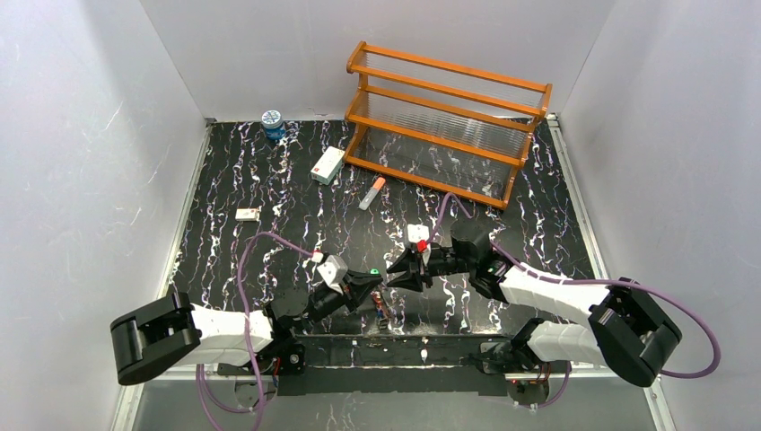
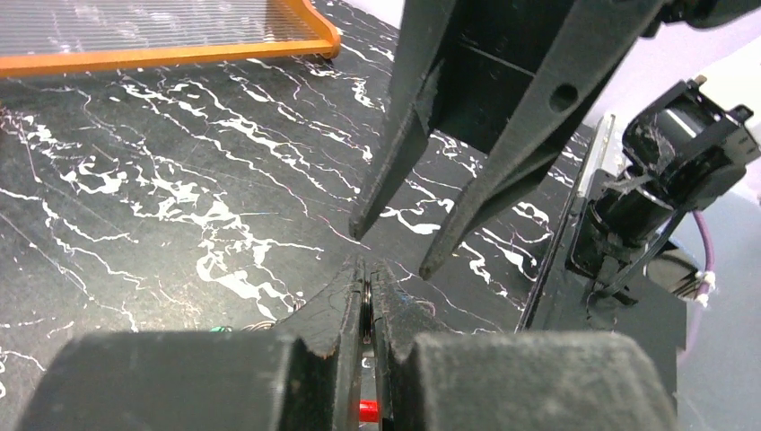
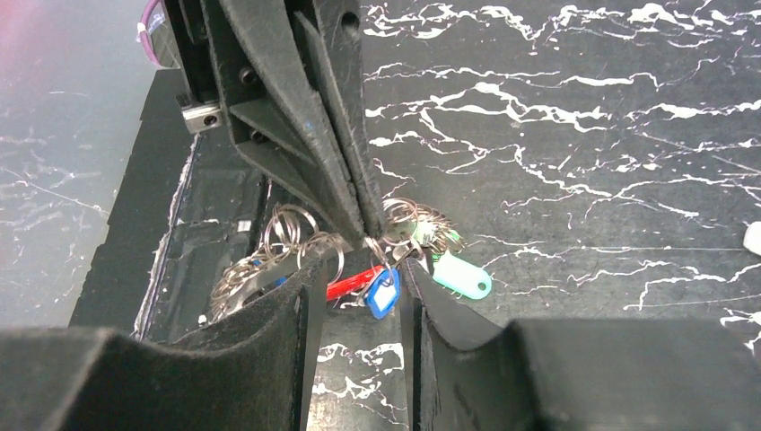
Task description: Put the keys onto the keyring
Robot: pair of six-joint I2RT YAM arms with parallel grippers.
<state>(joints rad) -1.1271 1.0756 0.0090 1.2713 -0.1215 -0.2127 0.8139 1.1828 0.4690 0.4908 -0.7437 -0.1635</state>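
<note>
Keyring (image 3: pixel 352 284) pinched edge-on in the closed left gripper (image 3: pixel 366 229), presumably to steady its wire; keys (image 3: pixel 384 293) cluster just below its tips, between the parted, empty jaws of the right gripper (image 2: pixel 393 251), seemingly ready to grasp one.

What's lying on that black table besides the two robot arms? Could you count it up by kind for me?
wooden rack: 1
blue jar: 1
white and green box: 1
orange and white tube: 1
small white box: 1
bunch of keys on rings, between the arms: 1
Total: 6
</note>
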